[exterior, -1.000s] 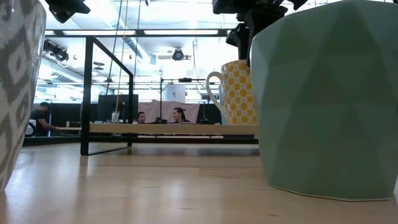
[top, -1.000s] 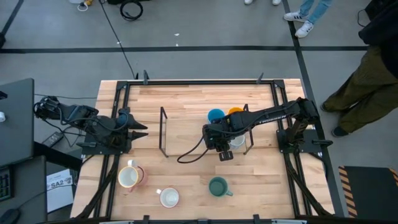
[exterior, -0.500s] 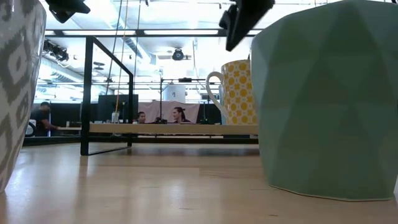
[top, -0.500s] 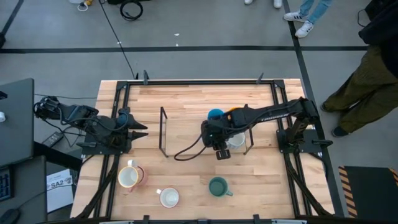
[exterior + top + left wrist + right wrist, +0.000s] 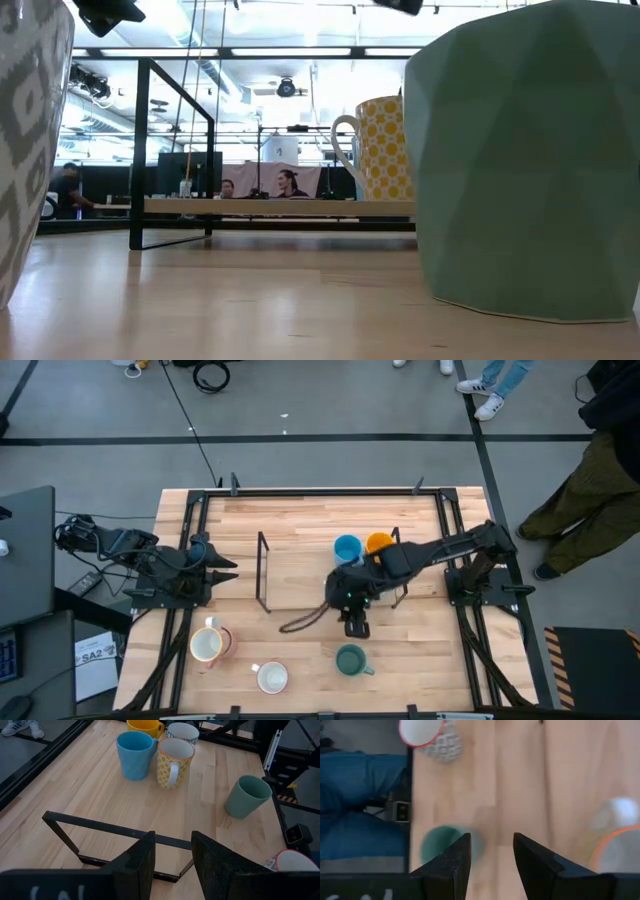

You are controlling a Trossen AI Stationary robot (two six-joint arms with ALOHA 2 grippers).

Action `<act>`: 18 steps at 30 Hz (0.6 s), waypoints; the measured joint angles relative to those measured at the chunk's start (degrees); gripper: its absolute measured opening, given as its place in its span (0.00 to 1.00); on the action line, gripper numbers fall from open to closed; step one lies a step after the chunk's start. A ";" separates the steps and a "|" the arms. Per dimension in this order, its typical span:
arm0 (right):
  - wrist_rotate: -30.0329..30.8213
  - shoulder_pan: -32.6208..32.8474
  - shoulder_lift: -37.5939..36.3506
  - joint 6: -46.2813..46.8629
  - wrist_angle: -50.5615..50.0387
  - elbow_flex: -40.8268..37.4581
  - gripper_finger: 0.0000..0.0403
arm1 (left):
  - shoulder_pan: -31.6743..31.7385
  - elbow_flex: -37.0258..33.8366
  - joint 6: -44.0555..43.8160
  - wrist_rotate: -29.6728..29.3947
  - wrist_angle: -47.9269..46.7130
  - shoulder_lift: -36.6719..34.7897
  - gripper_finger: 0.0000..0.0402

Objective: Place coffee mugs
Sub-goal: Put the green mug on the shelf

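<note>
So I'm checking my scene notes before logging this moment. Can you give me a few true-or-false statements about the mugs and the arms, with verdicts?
1. The right pincer holds a mug. False: its fingers are open and empty, above bare wood near the green mug.
2. The blue mug and the orange mug stand side by side. True.
3. The green mug lies tipped on its side. False: it stands upright, mouth up.
4. The left pincer waits at the table's left edge, away from every mug. True.
5. The yellow-dotted mug stands next to the blue mug. True.
</note>
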 joint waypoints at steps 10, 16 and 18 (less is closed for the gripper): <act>5.90 10.12 0.37 14.43 0.15 0.02 0.38 | 0.00 -0.02 0.00 0.00 0.02 0.02 0.33; 10.03 14.87 2.49 19.76 -0.25 0.00 0.38 | 0.01 -0.02 -0.03 0.00 0.01 0.02 0.33; 11.34 15.85 3.49 20.35 -0.42 0.00 0.38 | -0.02 -0.02 -0.02 0.00 0.11 0.02 0.33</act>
